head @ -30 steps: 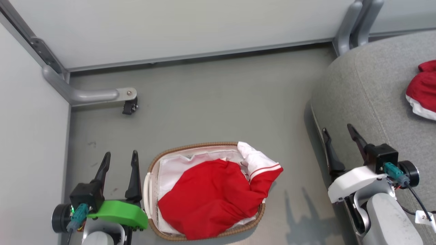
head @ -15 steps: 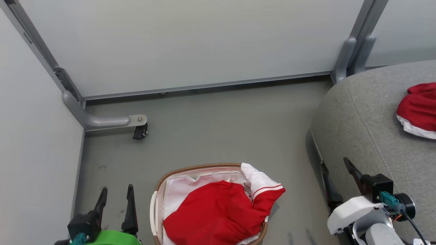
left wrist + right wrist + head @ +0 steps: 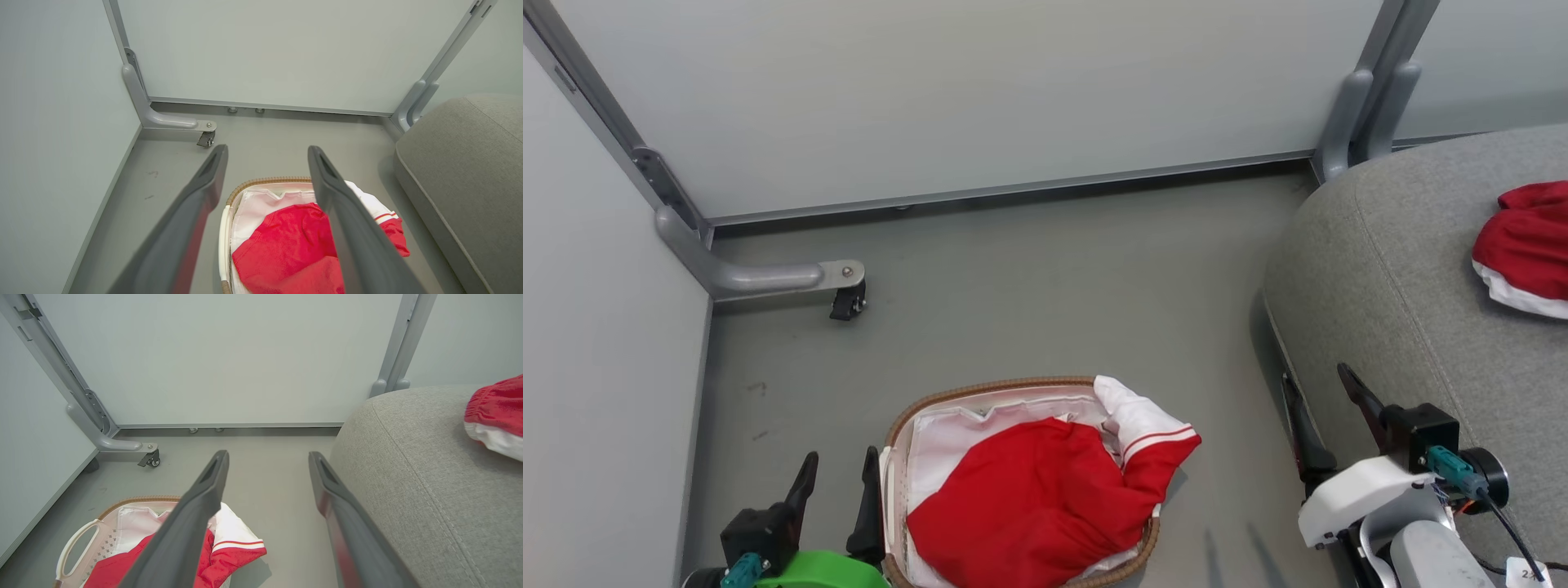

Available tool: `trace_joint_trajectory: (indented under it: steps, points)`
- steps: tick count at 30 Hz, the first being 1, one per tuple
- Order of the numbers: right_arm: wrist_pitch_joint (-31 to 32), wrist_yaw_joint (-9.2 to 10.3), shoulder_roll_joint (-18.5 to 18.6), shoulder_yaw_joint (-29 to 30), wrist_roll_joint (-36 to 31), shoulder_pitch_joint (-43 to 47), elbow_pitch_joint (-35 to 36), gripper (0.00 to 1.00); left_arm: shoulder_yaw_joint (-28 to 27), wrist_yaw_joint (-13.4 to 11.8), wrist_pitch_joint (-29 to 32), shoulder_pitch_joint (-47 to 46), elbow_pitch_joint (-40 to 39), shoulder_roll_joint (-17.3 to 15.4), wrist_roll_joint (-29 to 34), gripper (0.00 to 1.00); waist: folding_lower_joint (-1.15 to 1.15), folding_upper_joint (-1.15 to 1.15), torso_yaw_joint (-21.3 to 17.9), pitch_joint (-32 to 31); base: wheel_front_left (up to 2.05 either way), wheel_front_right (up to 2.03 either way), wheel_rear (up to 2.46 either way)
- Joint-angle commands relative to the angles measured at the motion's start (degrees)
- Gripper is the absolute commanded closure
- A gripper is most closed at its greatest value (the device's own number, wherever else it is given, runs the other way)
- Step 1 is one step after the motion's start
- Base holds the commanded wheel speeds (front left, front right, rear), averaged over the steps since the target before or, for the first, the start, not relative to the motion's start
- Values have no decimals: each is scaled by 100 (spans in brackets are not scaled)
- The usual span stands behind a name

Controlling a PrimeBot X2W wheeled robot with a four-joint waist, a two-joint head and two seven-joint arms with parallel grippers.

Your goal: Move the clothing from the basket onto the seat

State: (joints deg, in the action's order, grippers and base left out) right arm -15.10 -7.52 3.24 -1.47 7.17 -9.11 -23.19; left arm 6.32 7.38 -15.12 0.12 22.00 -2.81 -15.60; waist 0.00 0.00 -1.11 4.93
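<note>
A smooth grey floor (image 3: 1029,269) met pale partition panels (image 3: 980,90); a grey metal foot (image 3: 768,278) carried a small black caster (image 3: 847,304).

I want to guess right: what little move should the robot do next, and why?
Probably lower the left gripper onto the red garment in the basket: it is open, empty, beside the rim, and that garment is not yet on the seat.

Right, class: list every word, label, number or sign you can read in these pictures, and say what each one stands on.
"2": on a small white tag at the head view's lower right corner. Only this first digit can be made out; the rest is too small and cut off to read.
No readable text on the clothing, the basket or the seat.
</note>
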Motion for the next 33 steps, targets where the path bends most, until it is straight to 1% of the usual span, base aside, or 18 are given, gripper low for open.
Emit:
trace_joint_trajectory:
  steps: [1,8,10,15,21,26,33]
  points:
    - [-10,6,3,-34,15,-136,42,0,81,16,-5,-177,21,-17,-17,0,0,0,-123,329,0,0,0]
    - [-10,6,-16,-133,43,-520,167,0,581,15,-5,-738,264,-19,-195,0,0,0,-364,1035,0,0,0]
    - [-10,6,-21,-188,84,-721,208,0,852,15,-5,-1050,484,-100,-292,0,0,0,-482,1353,0,0,0]
    - [-9,6,-26,-379,214,-1025,282,0,1296,15,-5,-1577,901,-223,-532,0,0,0,-701,1845,0,0,0]
    - [-10,6,-25,-563,364,-1323,334,0,1929,15,-5,-2222,1545,-449,-869,0,0,0,-954,2406,0,0,0]
    - [-9,6,-27,-661,488,-1509,358,0,2533,15,-4,-2697,2116,-576,-1275,0,0,0,-1143,2837,0,0,0]
    - [-10,6,-28,-778,621,-1657,429,0,3551,15,68,-3200,2900,-698,-2070,0,0,0,-1359,3278,0,0,0]
